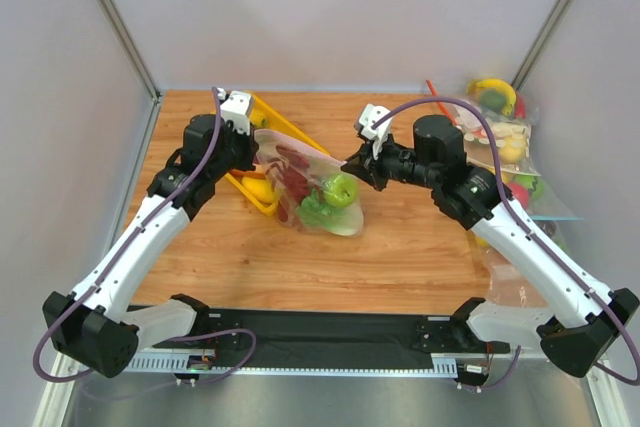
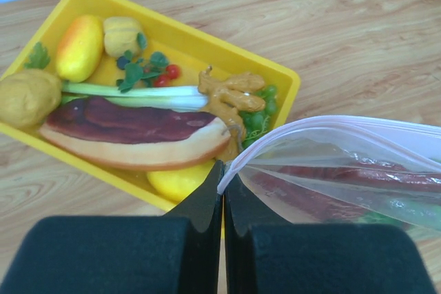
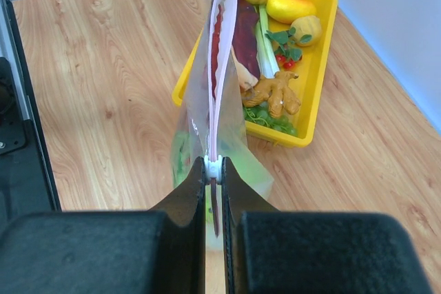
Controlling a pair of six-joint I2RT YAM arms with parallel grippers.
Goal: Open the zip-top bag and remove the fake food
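The clear zip-top bag (image 1: 310,187) hangs between both grippers over the table's middle, its pinkish-white zip strip (image 3: 215,67) stretched taut along the top. Inside show the red lobster (image 1: 292,179), a round green fruit (image 1: 341,190) and green lettuce (image 1: 315,211). My left gripper (image 1: 254,153) is shut on the bag's left corner, seen in the left wrist view (image 2: 224,178). My right gripper (image 1: 352,168) is shut on the white zip slider (image 3: 214,168) at the strip's right end.
A yellow tray (image 1: 262,113) of toy food, with a slab of fatty red meat and yellow fruits, stands behind the left gripper. More clear bags of toys (image 1: 510,137) are piled at the back right. A black mat (image 1: 310,327) lies along the near edge.
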